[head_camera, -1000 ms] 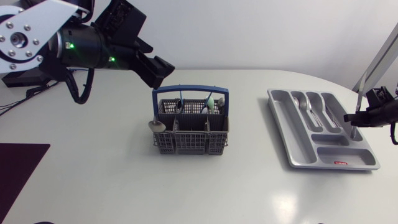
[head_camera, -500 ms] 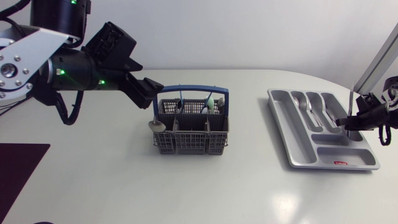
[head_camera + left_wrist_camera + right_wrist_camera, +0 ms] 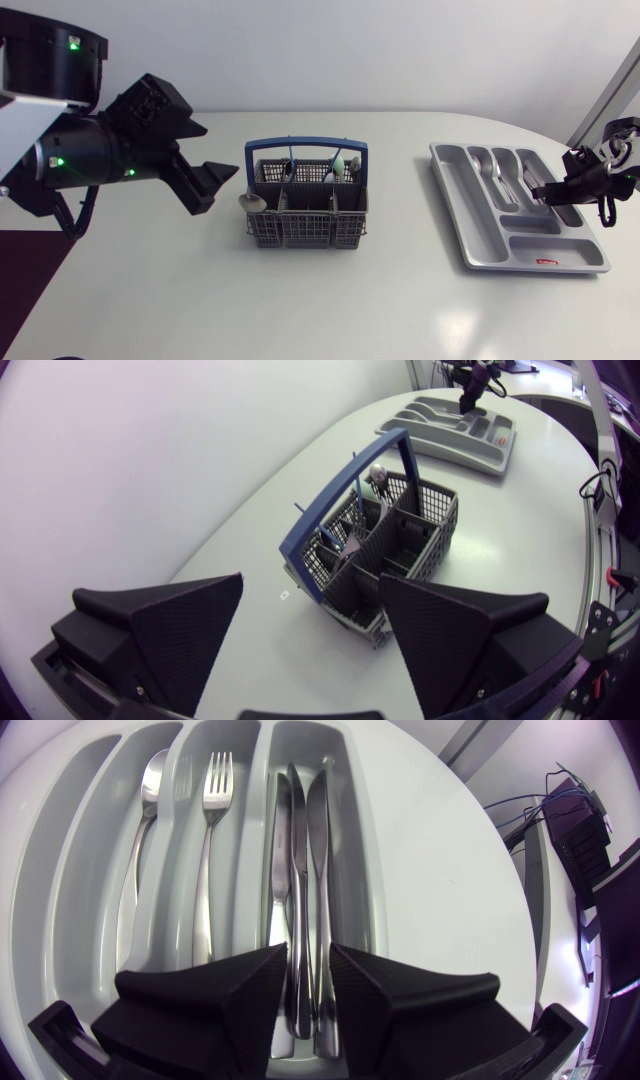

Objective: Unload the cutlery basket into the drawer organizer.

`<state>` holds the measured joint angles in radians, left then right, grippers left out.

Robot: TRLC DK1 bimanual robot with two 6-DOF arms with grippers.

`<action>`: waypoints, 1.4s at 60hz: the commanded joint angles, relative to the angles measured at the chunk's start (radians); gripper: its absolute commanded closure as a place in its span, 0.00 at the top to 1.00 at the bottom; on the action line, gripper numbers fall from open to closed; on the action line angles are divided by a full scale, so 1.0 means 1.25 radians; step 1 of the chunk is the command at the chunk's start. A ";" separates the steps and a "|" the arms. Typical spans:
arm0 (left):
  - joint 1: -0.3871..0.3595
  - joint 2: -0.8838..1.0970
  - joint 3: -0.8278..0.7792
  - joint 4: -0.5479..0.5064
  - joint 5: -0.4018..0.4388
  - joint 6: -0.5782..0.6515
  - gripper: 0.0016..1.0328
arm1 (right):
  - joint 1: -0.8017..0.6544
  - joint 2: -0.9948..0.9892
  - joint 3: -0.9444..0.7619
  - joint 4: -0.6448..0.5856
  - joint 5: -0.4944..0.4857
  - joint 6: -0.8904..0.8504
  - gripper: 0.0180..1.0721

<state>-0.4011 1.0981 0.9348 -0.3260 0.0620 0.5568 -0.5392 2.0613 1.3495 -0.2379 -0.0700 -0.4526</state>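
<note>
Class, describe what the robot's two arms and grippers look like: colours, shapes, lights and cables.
The left arm is bulky and black with small green lights, a white link and a black cable looping beneath. The right arm has a silver-grey link and black cable loops at the wrist. The left gripper and right gripper are matte black, each with two broad wedge-shaped fingers.

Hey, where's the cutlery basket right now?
In the head view the basket stands mid-table, just right of the left gripper, whose open fingers point at it. The organizer lies well off to its right.
</note>
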 commanded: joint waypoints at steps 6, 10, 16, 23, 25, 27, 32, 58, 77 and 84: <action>0.008 -0.033 -0.063 -0.006 0.006 0.085 0.92 | 0.009 -0.035 -0.038 0.003 -0.005 0.015 0.60; 0.019 -0.042 -0.078 -0.010 0.031 0.111 0.92 | 0.012 -0.082 -0.071 0.009 -0.013 0.015 0.63; 0.031 -0.046 -0.094 -0.014 0.066 0.147 0.92 | 0.024 -0.176 -0.136 0.022 -0.023 0.005 0.67; 0.056 -0.043 -0.097 -0.020 0.114 0.174 0.92 | 0.048 -0.277 -0.208 0.022 -0.050 -0.009 0.77; 0.063 -0.038 -0.097 -0.025 0.137 0.188 0.92 | 0.062 -0.309 -0.233 0.022 -0.053 -0.012 0.80; 0.064 -0.033 -0.099 -0.028 0.142 0.200 0.92 | 0.077 -0.338 -0.256 0.022 -0.061 -0.017 0.82; 0.064 -0.008 -0.097 -0.035 0.177 0.225 0.91 | 0.121 -0.421 -0.317 0.021 -0.073 -0.023 0.83; 0.105 0.182 0.030 -0.104 0.365 0.314 0.62 | 0.413 -0.619 -0.457 -0.029 -0.015 0.026 0.83; 0.148 0.269 0.103 -0.212 0.471 0.398 0.17 | 0.461 -0.583 -0.477 0.001 0.016 0.037 0.83; 0.147 0.281 0.106 -0.226 0.471 0.416 0.09 | 0.473 -0.573 -0.477 0.004 0.025 0.041 0.83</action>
<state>-0.2234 1.4246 1.0401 -0.5911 0.6327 1.0302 0.0387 1.3231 0.7792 -0.2417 -0.0502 -0.4210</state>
